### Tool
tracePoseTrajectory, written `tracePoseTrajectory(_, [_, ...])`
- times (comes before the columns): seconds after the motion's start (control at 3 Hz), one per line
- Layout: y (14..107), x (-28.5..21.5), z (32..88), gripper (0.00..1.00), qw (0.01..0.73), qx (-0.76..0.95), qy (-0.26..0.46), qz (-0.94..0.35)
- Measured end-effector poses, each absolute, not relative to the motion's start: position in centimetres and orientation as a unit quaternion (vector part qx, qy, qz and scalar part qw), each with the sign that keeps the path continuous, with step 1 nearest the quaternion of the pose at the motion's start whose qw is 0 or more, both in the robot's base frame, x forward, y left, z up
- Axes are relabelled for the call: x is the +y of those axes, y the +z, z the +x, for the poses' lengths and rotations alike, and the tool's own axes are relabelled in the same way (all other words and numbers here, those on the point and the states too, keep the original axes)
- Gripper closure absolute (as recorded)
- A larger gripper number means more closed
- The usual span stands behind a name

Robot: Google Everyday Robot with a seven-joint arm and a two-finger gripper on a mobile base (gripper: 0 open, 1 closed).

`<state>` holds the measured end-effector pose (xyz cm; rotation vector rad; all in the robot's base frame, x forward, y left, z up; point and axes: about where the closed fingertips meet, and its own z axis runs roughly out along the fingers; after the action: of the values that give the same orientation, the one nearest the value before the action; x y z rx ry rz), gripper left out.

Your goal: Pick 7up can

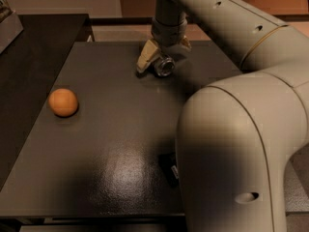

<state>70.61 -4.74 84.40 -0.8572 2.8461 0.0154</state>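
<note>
Silvery can [164, 66]: it's sitting at the far end of the table, a bit right of the middle, tipped on its side with the shiny round end facing the camera. It's resting on the top, not being held just off it.
Gripper [163, 57]: it's hanging straight down over the can, with its tan part sticking out just to the can's left and the can tucked right under it. It's open, so it isn't gripping anything.
Arm [241, 144]: the big beige arm is filling the whole right side of my view, reaching from the near right corner up and over to the far end of the table.
Table [106, 129]: the dark matte top is catching a soft glare near the front.
Orange [63, 102]: it's sitting on the left side of the table, well away from the can and the gripper.
Wrapper [169, 167]: a black wrapper is lying near the front right, and the arm is hiding most of it.
Side surface [34, 57]: a darker top is running along the left edge of the table.
</note>
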Motion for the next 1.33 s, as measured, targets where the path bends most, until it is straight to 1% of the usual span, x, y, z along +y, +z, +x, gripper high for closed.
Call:
tracePoseTrajectory(0.33, [83.8, -4.8, 70.7, 0.18, 0.080, 0.954, 0.003, -0.287])
tracePoseTrajectory(1.0, [84.4, -5.0, 70.2, 0.64, 0.092, 0.951, 0.016, -0.296])
tracePoseTrajectory(1.33, [86.2, -5.6, 68.9, 0.87, 0.117, 0.944, 0.018, -0.307])
